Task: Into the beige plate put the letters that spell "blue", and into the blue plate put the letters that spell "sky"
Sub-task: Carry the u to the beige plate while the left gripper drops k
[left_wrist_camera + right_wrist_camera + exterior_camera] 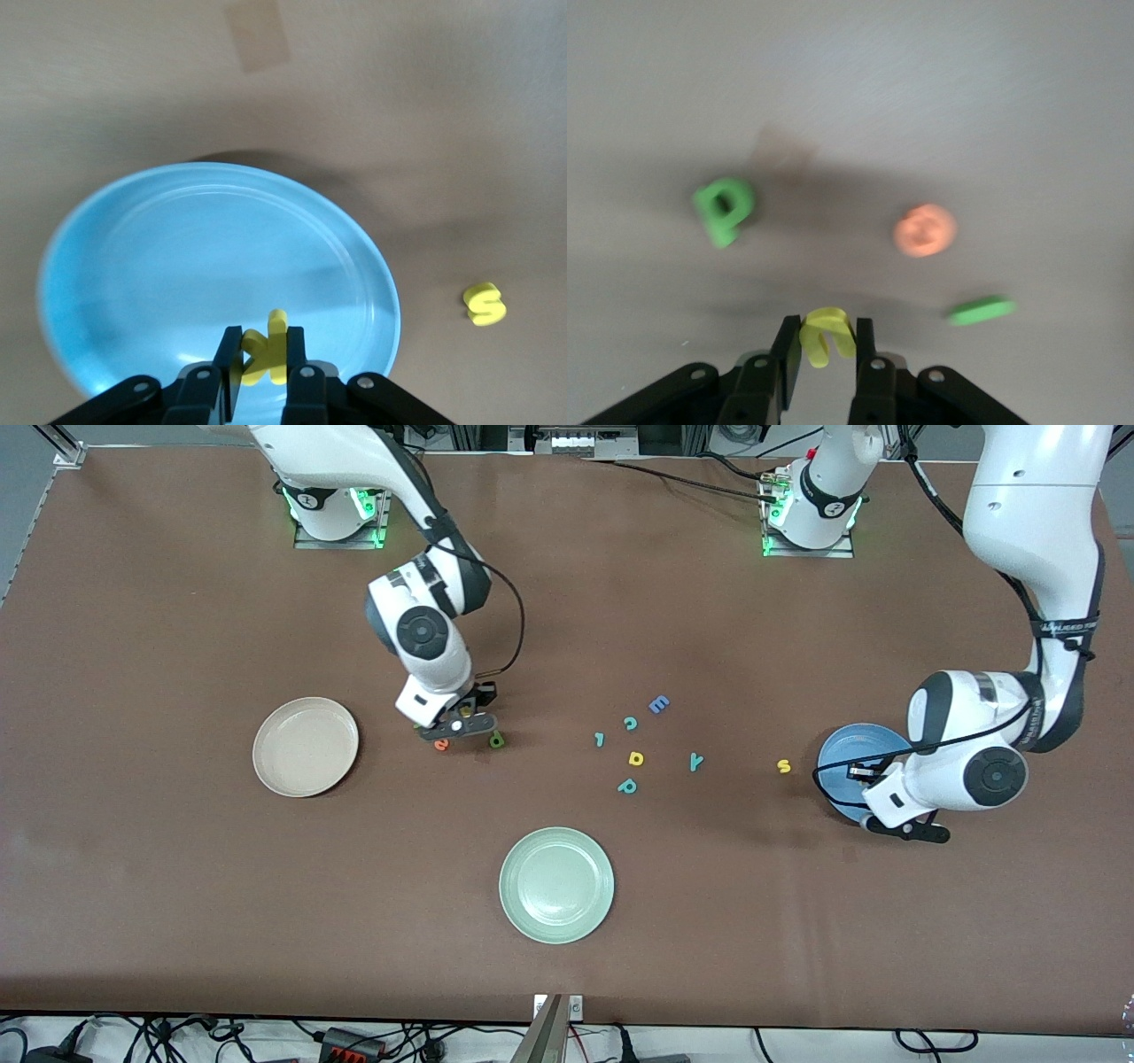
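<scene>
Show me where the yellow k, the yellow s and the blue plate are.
yellow k (266,350), left wrist view, on its middle between the left gripper's fingers.
yellow s (485,304), left wrist view, on its middle.
blue plate (177,266), left wrist view, on its bare floor.

Three plates sit on the bench: beige plate (306,746), pale green plate (556,884), blue plate (842,748).

Twelve little foam letters:
- Four yellow: yellow s (784,765), yellow d (636,758), yellow k (266,347), yellow u (826,332).
- Four teal: teal l (600,739), teal c (631,724), teal p (627,786), teal y (696,761).
- Two green: green b (497,739), green bar (982,310).
- One orange e (441,744).
- One blue E (658,705).

Two claws: left claw (263,354), right claw (824,341).
</scene>
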Motion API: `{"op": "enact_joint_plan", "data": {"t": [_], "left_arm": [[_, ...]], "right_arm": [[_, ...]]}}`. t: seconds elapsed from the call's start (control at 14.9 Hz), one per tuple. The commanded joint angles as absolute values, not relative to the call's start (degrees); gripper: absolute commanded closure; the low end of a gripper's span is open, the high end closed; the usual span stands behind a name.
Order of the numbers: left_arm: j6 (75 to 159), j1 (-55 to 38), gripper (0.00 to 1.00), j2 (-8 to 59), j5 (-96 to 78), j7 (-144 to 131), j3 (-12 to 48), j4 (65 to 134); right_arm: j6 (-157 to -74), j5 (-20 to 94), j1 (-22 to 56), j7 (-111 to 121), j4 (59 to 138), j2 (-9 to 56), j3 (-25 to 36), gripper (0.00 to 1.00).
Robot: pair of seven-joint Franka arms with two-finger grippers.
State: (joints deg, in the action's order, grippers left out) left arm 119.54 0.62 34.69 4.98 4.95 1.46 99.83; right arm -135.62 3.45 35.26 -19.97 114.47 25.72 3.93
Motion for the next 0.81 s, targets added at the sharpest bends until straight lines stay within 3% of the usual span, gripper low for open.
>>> {"op": "enact_joint_plan", "data": {"t": [0.0,0.34,0.6,0.67,0.74], "left_arm": [[122.34,0.44,0.0,33.84,6.24,5.1,1.85,102.48],[117.87,-0.79,0.0,31.73,6.07,0.03,3.77,102.04],[117.6,-0.79,0.0,31.73,5.27,-16.05,7.72,102.66],[117.95,-0.7,0.0,31.9,5.19,-19.13,8.52,102.83],[118.12,-0.7,0.0,32.08,5.19,-21.94,9.22,103.27]], "right_arm": [[-130.62,3.61,27.8,-17.84,115.05,21.45,3.34,0.92],[-124.73,3.25,15.14,-8.37,115.22,22.14,3.69,0.92],[-125.06,2.9,8.8,-0.89,115.49,25.56,3.78,0.89],[-125.59,2.9,7.57,-0.53,115.23,26.62,3.69,0.69],[-126.64,3.07,7.3,-1.14,115.22,27.15,3.69,0.16]]}}
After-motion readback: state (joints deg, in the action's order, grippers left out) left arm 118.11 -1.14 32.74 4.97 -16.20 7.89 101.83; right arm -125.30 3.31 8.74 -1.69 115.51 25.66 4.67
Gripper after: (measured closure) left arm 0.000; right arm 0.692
